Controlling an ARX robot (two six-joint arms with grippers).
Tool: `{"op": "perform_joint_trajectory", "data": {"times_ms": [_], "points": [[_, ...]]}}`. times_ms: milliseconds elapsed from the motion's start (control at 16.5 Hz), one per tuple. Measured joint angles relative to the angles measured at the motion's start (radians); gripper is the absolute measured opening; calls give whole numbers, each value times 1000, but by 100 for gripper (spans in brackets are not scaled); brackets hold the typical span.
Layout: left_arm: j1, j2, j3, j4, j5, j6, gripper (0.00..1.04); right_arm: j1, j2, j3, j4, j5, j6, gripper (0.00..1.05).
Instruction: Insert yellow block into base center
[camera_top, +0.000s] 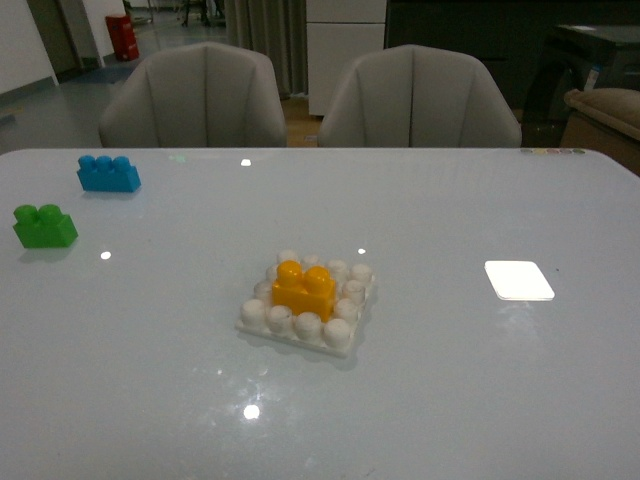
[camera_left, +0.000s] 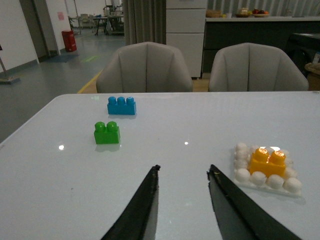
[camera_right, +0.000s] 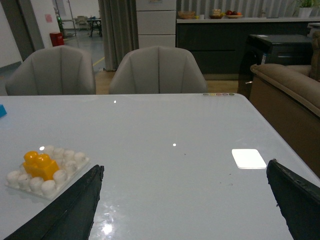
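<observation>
The yellow block (camera_top: 304, 288) sits on the middle studs of the whitish studded base (camera_top: 262, 318) near the table's centre. It also shows in the left wrist view (camera_left: 268, 161) on the base (camera_left: 243, 174) and in the right wrist view (camera_right: 40, 165) on the base (camera_right: 75, 161). My left gripper (camera_left: 183, 171) is open and empty, above bare table, apart from the base. My right gripper (camera_right: 185, 166) is wide open and empty, apart from the base. Neither arm shows in the front view.
A green two-stud brick (camera_top: 44, 225) and a blue three-stud brick (camera_top: 108, 173) lie at the far left of the table. The white rectangle (camera_top: 518, 279) to the right is a lamp's reflection on the glossy table. Two grey chairs (camera_top: 194, 96) stand behind the table.
</observation>
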Motion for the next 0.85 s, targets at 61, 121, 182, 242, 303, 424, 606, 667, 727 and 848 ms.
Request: {"op": "perform_joint_trajectory", "data": {"times_ms": [61, 121, 182, 242, 303, 424, 606, 667, 727, 848], "points": [[0, 0, 0, 0, 0, 0, 41, 0, 0, 0, 0, 0, 0, 98], [0, 0, 0, 0, 0, 0, 54, 0, 0, 0, 0, 0, 0, 98], [0, 0, 0, 0, 0, 0, 67, 0, 0, 0, 0, 0, 0, 98], [0, 0, 0, 0, 0, 0, 76, 0, 0, 0, 0, 0, 0, 98], [0, 0, 0, 0, 0, 0, 87, 0, 0, 0, 0, 0, 0, 98], [0, 0, 0, 0, 0, 1, 99, 0, 0, 0, 0, 0, 0, 98], [0, 0, 0, 0, 0, 1, 98, 0, 0, 0, 0, 0, 0, 98], [0, 0, 0, 0, 0, 1, 98, 0, 0, 0, 0, 0, 0, 98], [0, 0, 0, 0, 0, 1, 98, 0, 0, 0, 0, 0, 0, 98], [0, 0, 0, 0, 0, 1, 98, 0, 0, 0, 0, 0, 0, 98]]}}
